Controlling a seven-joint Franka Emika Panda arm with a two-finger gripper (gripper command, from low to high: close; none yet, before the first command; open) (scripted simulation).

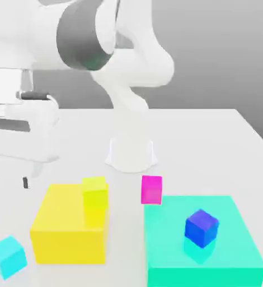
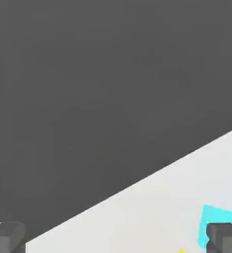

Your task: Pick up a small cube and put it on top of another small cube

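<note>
The small sky-blue cube (image 1: 8, 257), plain and matte, sits on the table (image 1: 212, 146); the jaws are spread, pinching nothing.

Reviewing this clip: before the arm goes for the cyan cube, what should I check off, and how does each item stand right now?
1. Gripper open and empty: ok; the hand view shows both dark fingertips spread wide with nothing between them.
2. Small light cyan matte cube free to grasp: ok; it sits alone on the white table, at the exterior view's left of the large yellow block.
3. Small dark blue cube top bare: ok; it rests on the large teal-green block.
4. Neighbours clear of the target: ok; the small magenta cube stands apart on the teal-green block, the small yellow-green cube on the yellow block.
5. Gripper centred over the cyan cube: not ok; the cube lies beside one fingertip.
</note>
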